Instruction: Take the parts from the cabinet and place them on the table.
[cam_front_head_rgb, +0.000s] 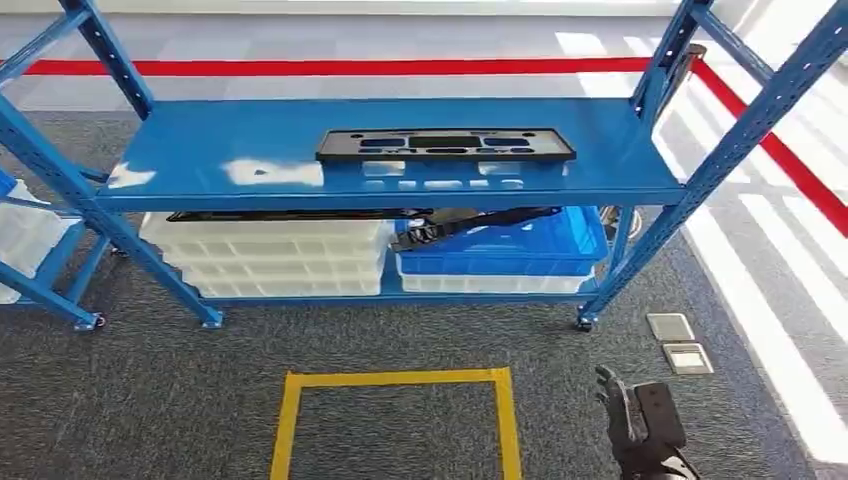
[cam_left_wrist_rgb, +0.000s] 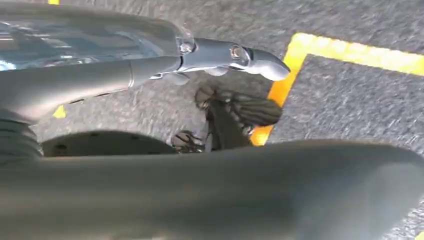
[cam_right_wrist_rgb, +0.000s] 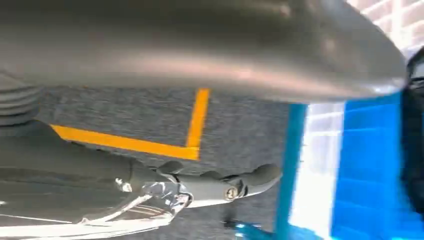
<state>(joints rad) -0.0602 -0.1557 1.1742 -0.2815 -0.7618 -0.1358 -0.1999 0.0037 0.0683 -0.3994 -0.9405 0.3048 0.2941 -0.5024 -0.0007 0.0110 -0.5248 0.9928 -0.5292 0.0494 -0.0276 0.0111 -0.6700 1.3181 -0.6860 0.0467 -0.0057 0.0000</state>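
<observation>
While empty and loosely spread, right hand (cam_front_head_rgb: 640, 420) well below shelved black part (cam_front_head_rgb: 446, 146).

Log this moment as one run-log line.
phase: before pickup | black part: flat on top shelf of blue rack | right hand: low, empty, fingers apart | left hand: empty over carpet
</observation>
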